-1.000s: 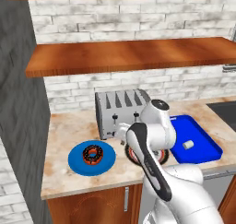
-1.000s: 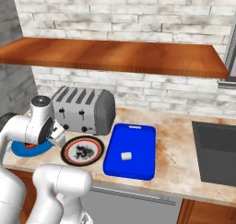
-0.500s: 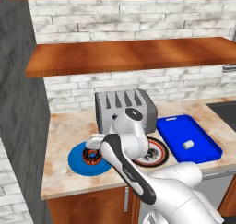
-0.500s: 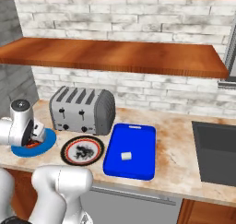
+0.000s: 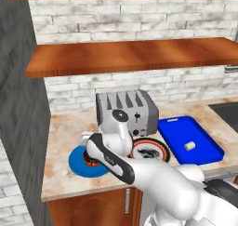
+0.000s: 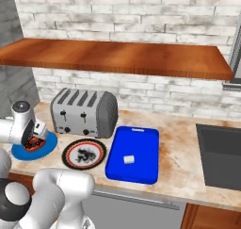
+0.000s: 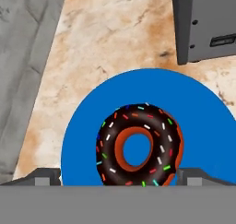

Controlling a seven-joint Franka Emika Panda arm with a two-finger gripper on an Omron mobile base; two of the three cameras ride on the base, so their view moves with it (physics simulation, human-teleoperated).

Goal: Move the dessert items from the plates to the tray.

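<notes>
Starting big: marbled beige stone surface (image 6: 179,143) carries everything, a silver four-slot toaster (image 6: 84,112) at the back against the brick wall. Bright blue rectangular tray with a low rim (image 6: 134,152) sits right of the plates, so each transfer is a short sideways carry. The small white stubby cylinder piece (image 6: 128,159) already lies inside it, near the middle, so half the job looks done.

White round plate with dark-red rim and black centre pattern (image 6: 84,153) sits between tray and blue plate, nothing on it. Plain bright blue round plate (image 7: 138,126) is leftmost, in front of the toaster's left end, with the reddish-orange ring doughnut with dark-brown icing and sprinkles (image 7: 138,147) lying flat on it.

Gripper (image 7: 119,174) hangs directly over the doughnut, fingers spread wide, one tip either side of the ring, not touching as far as I can tell. Looks like a straddle lined up for a pinch across the ring.

Versus a second ago: the arm has only shifted slightly over the blue plate; jaws unchanged, objects unmoved.
</notes>
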